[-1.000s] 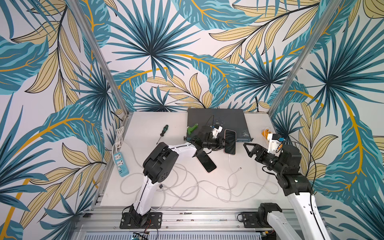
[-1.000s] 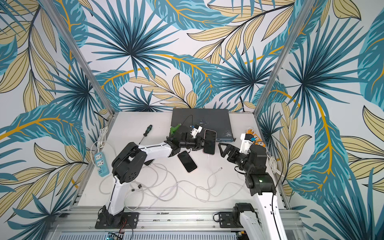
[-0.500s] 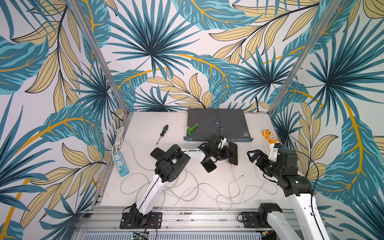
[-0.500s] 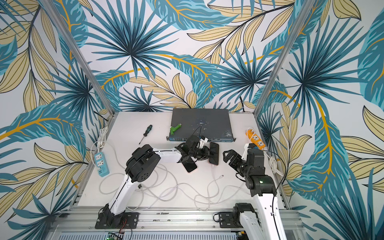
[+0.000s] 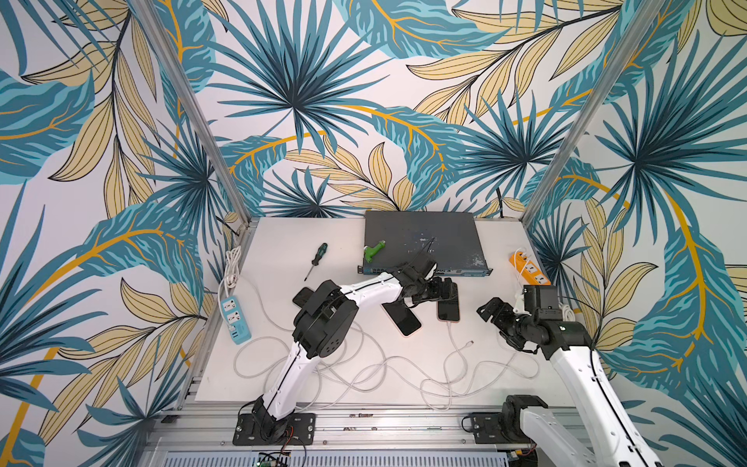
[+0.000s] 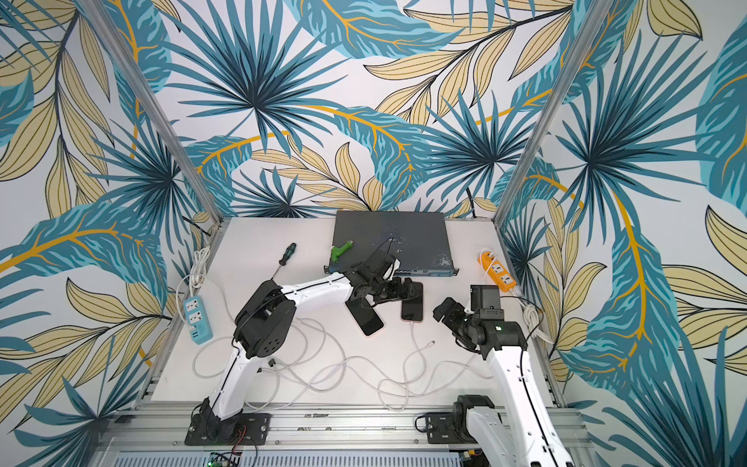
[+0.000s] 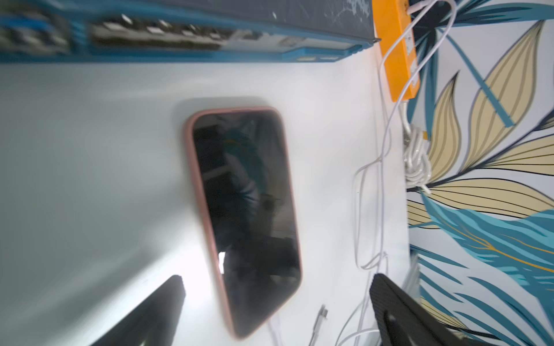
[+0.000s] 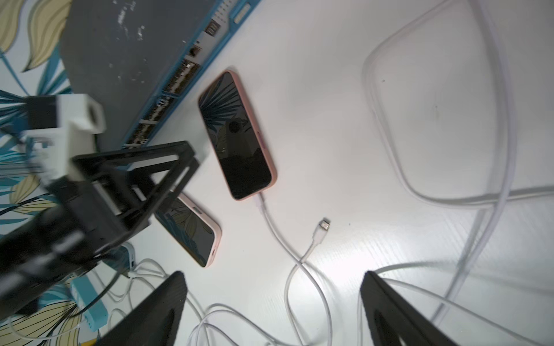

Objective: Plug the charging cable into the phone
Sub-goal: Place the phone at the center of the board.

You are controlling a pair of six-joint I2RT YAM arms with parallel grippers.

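Phone flat, charging cable plugged at 6 o'clock; left gripper at 12, right gripper at 3, fingers apart.

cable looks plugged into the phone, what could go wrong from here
1. The left gripper hangs open just above the phone; pulling away carelessly might nudge it and strain the plugged charging cable.
2. Loose cable loops lie by the right gripper; a moving arm could snag them and perhaps tug the plug out.
3. A spare connector lies beside the plugged cable and might be mistaken for it.
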